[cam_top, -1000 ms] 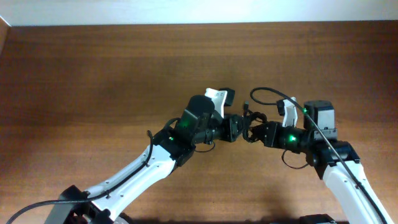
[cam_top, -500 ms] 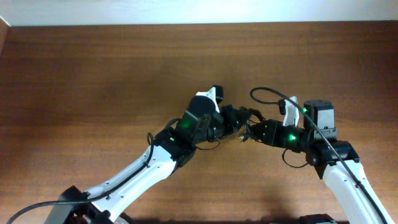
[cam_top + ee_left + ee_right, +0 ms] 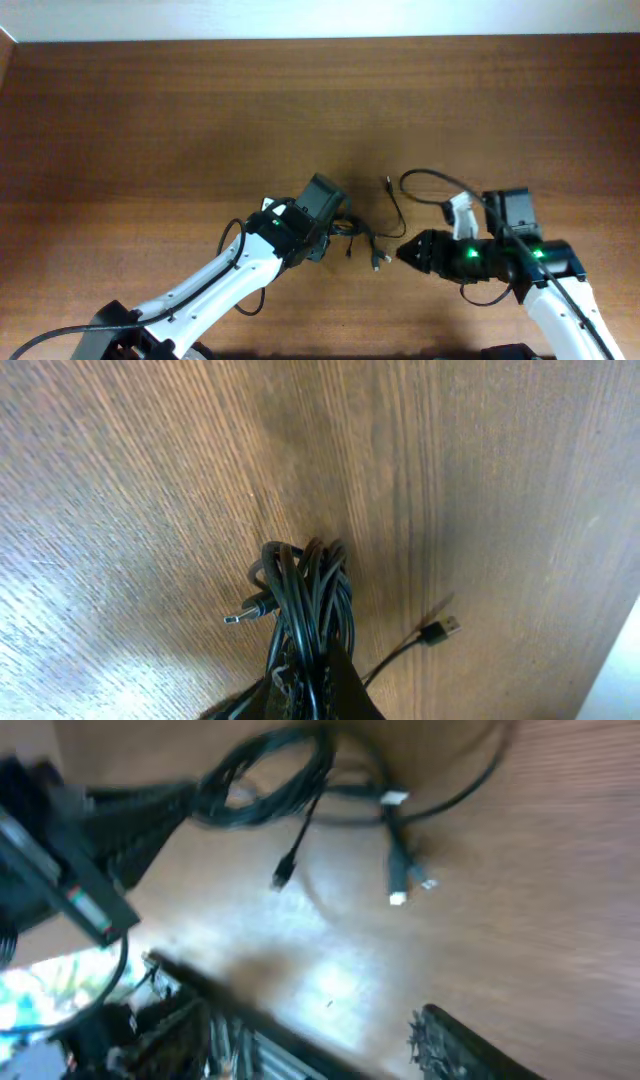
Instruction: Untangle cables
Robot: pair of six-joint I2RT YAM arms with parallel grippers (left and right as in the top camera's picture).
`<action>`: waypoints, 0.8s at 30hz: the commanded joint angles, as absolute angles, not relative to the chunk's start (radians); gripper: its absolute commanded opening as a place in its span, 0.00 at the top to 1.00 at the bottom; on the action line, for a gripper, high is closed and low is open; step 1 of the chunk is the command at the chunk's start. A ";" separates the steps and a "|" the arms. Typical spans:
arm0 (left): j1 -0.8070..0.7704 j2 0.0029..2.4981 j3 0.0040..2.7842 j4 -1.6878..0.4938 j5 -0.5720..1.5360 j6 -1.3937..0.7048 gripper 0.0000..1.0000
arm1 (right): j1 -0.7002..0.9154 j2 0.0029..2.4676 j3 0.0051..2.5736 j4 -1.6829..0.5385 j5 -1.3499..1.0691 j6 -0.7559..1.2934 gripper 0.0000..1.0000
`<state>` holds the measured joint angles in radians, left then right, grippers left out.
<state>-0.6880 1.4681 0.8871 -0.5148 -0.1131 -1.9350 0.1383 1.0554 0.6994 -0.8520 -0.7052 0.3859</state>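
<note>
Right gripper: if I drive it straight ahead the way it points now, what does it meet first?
Probably the loose plug ends of the cables, just ahead of the right gripper. Beyond them is the bundle held in the left gripper. Height is unclear from overhead, so it might pass above them.

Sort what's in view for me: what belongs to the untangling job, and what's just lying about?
Job: cable bundle, clamped in the left gripper; loose plug-ended cable trailing on the table; right gripper, empty.
Not the job: the table itself; the right arm's own thicker cable.
</note>
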 commanded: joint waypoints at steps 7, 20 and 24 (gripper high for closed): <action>-0.686 1.460 0.884 -0.507 -0.111 -1.953 1.00 | 0.409 1.261 0.505 -0.290 -0.720 0.734 0.34; -0.529 1.460 0.884 -0.513 -0.089 -1.953 1.00 | 0.543 1.354 0.505 -0.165 -0.477 0.862 0.96; -0.408 1.460 0.884 -0.507 0.012 -1.953 0.42 | 0.543 1.093 0.505 -0.446 -0.495 0.754 0.96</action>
<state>-0.4591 1.4681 0.8871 -0.5087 0.0105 -1.9450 0.5385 1.1717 0.5140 -0.3645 -0.4858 0.8150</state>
